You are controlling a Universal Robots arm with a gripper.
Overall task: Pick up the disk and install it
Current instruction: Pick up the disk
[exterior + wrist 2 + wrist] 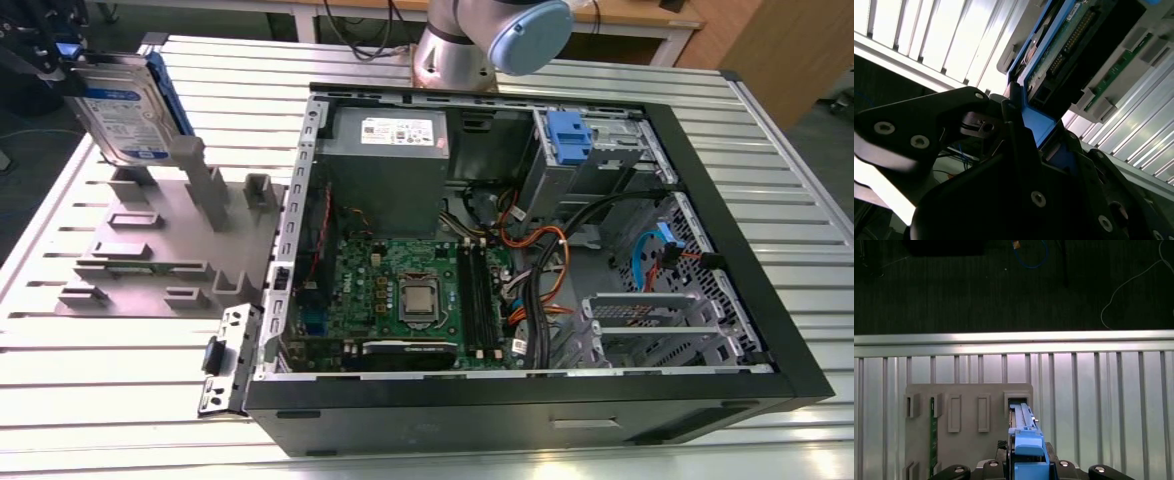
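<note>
While the gripper (1019,122) is shut firmly on the blue carrier of the disk (127,110), holding it upright over the grey fixture (147,250) at the exterior view's left, the grasp looks made but the install is not: the open computer case (741,240) and its drive cage (607,150) stand well apart. The exterior view gives that gap. The second wrist view shows black fingers (969,102) pinching the carrier beside the drive's circuit board (1074,35), and the first wrist view looks along the disk's edge to a fixture slot (1008,399), which the lower end may not have cleared.
</note>
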